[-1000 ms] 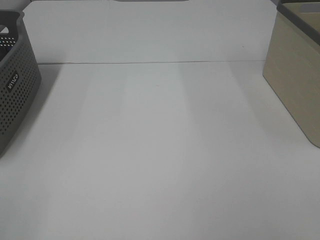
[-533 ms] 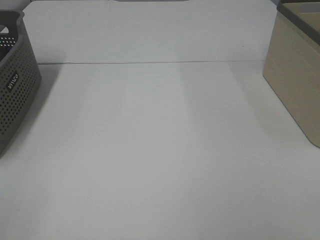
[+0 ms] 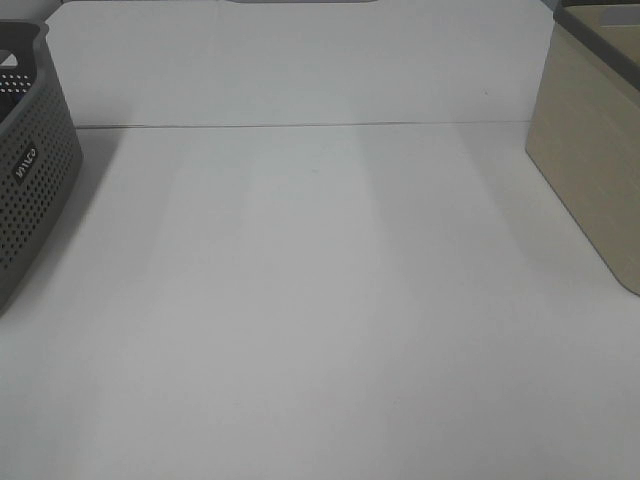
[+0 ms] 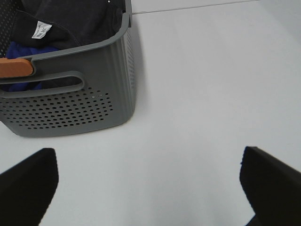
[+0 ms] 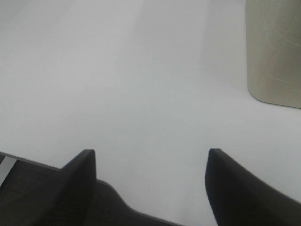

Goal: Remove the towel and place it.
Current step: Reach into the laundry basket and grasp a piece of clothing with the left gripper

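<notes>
Three high-camera pictures across the last second show no difference: the white tabletop [image 3: 320, 300] is as bare now as it was, and no arm has entered that view, so in my judgement the task has not yet begun. The large dark charcoal terry-cloth towel [image 4: 75, 23] lies bunched inside the dark grey perforated plastic basket [image 4: 70, 108], over a bright blue cloth [image 4: 19, 52] and beside an orange bar [image 4: 16, 68]. The left gripper [image 4: 149, 183] hangs near the basket, apart from it, jaws spread wide and empty. The right gripper [image 5: 153, 174], jaws also parted and holding nothing, is near the beige smooth-sided bin [image 5: 273, 52]. The towel's small white tag [image 4: 41, 30] carries print too fine to read; white lettering on the basket's side is too blurred to make out.
</notes>
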Motion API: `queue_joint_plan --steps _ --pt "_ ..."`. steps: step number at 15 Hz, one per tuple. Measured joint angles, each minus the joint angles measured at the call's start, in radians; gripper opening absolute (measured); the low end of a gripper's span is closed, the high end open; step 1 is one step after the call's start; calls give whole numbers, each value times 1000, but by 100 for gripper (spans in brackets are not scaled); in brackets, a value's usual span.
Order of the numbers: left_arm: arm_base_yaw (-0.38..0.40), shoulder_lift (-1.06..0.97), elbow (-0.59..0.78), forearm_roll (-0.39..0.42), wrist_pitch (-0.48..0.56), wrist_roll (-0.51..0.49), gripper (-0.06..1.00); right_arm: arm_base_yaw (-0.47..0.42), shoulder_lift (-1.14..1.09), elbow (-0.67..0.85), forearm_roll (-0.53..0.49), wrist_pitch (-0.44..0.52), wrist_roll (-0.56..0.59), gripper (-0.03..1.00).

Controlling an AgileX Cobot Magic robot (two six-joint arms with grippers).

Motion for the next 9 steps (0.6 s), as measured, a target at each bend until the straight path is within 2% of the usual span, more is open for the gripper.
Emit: queue_joint_plan --steps 9 --pt "0 0 0 0 0 0 99 0 0 0 0 0 0 66"
